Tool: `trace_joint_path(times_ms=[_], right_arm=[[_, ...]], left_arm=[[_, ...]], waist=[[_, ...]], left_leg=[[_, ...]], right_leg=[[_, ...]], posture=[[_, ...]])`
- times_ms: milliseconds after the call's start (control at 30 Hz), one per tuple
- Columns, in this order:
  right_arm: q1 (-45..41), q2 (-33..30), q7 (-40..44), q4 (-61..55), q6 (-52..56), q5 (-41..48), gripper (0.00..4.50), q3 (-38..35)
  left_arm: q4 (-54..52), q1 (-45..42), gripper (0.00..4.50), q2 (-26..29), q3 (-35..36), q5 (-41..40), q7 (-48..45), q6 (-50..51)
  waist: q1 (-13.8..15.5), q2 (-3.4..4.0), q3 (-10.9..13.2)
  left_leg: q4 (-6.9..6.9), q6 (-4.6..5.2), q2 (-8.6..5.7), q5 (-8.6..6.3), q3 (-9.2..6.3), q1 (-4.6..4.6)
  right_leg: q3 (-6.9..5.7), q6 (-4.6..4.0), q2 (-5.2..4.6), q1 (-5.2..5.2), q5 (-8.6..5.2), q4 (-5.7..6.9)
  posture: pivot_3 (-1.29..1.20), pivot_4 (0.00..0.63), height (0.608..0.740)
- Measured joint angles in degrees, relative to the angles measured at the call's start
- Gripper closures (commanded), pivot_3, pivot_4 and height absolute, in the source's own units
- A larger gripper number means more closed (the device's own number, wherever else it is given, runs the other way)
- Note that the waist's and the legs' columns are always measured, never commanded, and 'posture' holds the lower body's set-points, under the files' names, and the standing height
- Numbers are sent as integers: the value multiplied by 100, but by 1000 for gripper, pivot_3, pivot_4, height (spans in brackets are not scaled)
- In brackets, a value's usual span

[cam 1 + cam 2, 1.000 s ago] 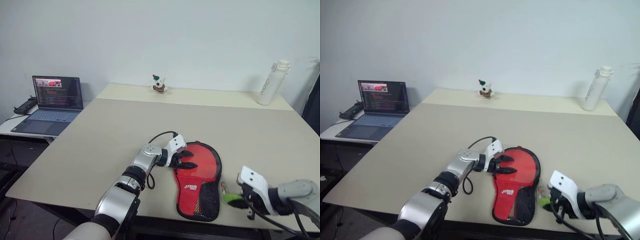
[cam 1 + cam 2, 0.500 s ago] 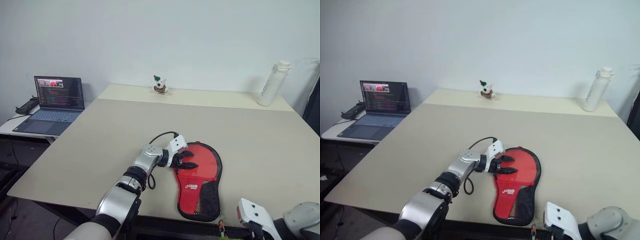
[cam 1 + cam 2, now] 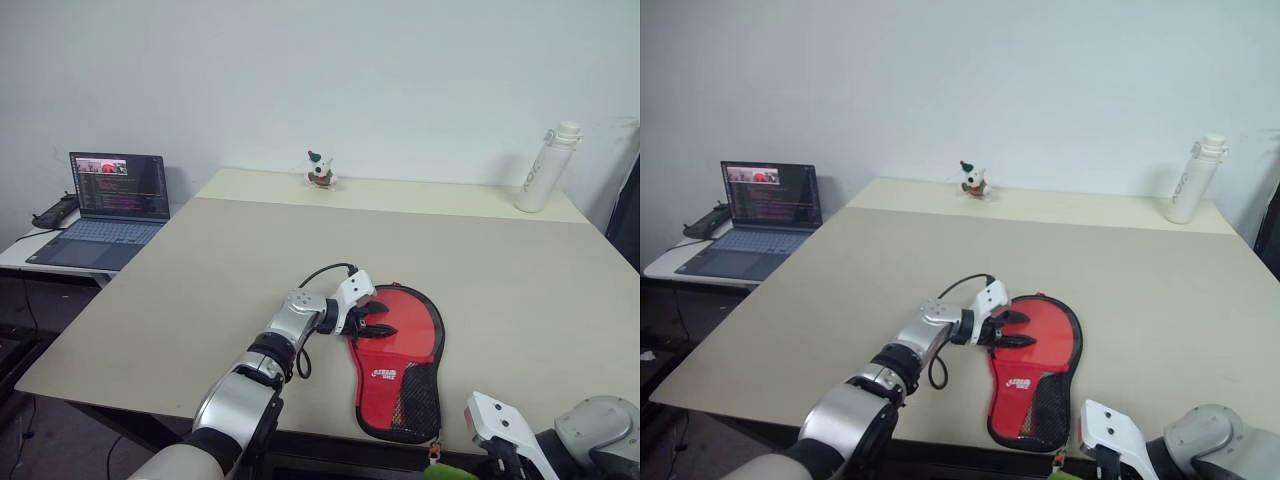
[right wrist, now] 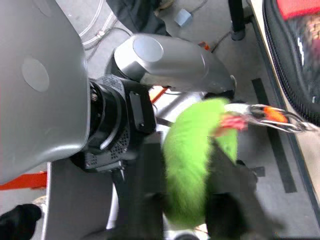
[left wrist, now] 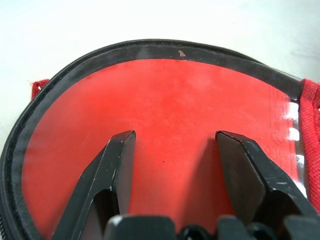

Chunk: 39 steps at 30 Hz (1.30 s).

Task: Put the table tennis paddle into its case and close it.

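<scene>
Zipping step: case lies red side up at the table's near edge; left gripper spread, pinning it; right gripper around the green ball charm, clamped or loosening unclear; next, finish zip.

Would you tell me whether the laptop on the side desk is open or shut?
Open: the dark laptop on the low white side desk has its lid raised, with its lit screen and its keyboard both showing.
</scene>
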Motion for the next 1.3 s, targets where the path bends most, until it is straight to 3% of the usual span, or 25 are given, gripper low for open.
trace_joint_path(times_ms=[133, 300, 467, 600, 733, 933, 1133, 1300], right_arm=[[-125, 1, 2, 60, 0, 214, 917, -103], [-704, 205, -83, 475, -35, 336, 917, -124], [-1866, 975, -409, 1568, -553, -89, 917, -13], [-2391, 1425, -347, 2391, -1118, -423, 917, 183], [-3309, 1927, -63, 3844, -1786, -768, 917, 298], [-4278, 2265, 470, 5960, -2805, -1378, 917, 366], [-4761, 2277, 1151, 7049, -3510, -1945, 917, 577], [-4937, 2223, 1385, 7968, -4116, -2400, 917, 598]], left_arm=[[-12, 3, 1731, -1, 0, 0, 9, 0], [-156, 71, 1731, 42, 1, -5, -42, -16], [-1038, 473, 1731, 317, 25, -174, -456, 305], [-2377, 948, 1731, 751, 86, -542, -765, 931], [-4705, 1755, 1731, 1628, 589, -1239, -820, 2022], [-6996, 3453, 1731, 2603, 1300, -2051, -452, 3411], [-7756, 3958, 1731, 2782, 1777, -2292, 325, 3805], [-8144, 4092, 1731, 2676, 1777, -2341, 951, 3906]], waist=[[-1, 0, 0], [-16, 0, 0], [-88, 0, 12], [-145, -5, 33], [-303, 3, 66], [-317, 12, 80], [-201, 7, 88], [-179, 8, 88]], left_leg=[[2, 0, 0, 0, 0, 0], [2, 0, 1, 0, 1, 1], [-5, -3, 5, 2, 9, -6], [-10, -31, 13, 19, 15, -15], [-14, -44, 23, 27, 15, -6], [-17, -33, 23, 20, 15, 0], [-13, -24, 16, 15, 8, -2], [-15, -25, 16, 16, 12, -2]], right_leg=[[0, -3, -1, 0, 2, 1], [1, -15, 0, 0, 9, 2], [8, -18, 3, -18, 8, 6], [15, -23, 9, -36, 6, 7], [27, -26, -1, -37, 6, 16], [24, -29, -10, -34, 5, 17], [14, -30, -22, -29, 5, 21], [18, -30, -22, -30, 5, 20]], posture=[[0, 150, 740], [0, 150, 740], [0, 150, 740], [0, 150, 740], [0, 150, 740], [0, 150, 740], [0, 150, 740], [0, 150, 740]])
